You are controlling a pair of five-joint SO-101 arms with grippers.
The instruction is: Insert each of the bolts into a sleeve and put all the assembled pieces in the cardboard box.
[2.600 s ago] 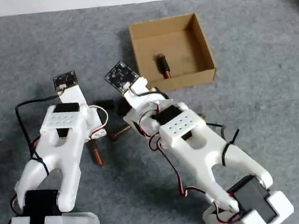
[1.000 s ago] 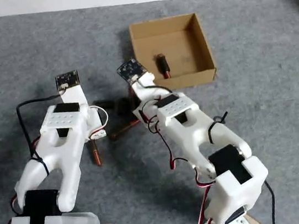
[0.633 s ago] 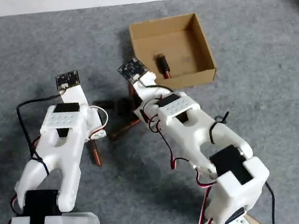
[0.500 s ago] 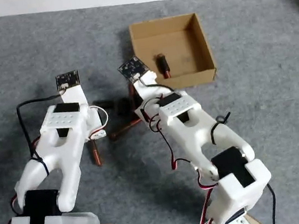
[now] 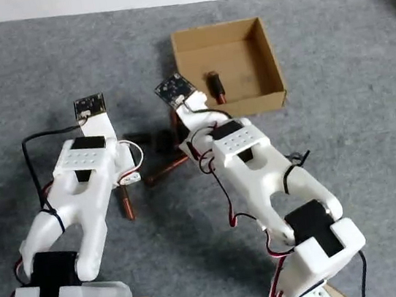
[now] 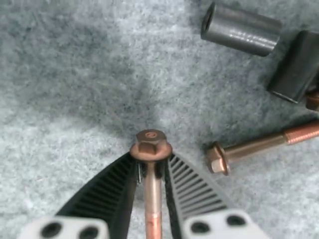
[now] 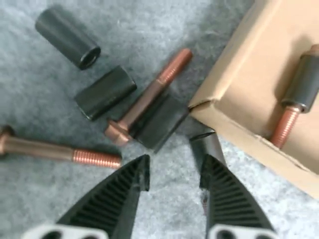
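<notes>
Since left gripper is clamped on the held bolt, head outward, well off the cardboard box, the next job as I read it is getting a sleeve onto that bolt. Shank runs back between the jaws, so access looks awkward.

Loose bolt lies on the carpet, boxward of the held one. Free sleeve is the sleeve farthest from the box with nothing touching it, so it's the best pick. Middle sleeve is next toward the box. Third sleeve, nearest the box corner, has the resting bolt lying against it, so skip it.

Right gripper hangs open just off that corner. Grip the free sleeve across its body, bore unblocked, axis lined up with the bolt.

Watch the box wall, one finger sits just beside it. Open carpet is on the side away from the box, so mate there. Assembled piece lies inside the box.
</notes>
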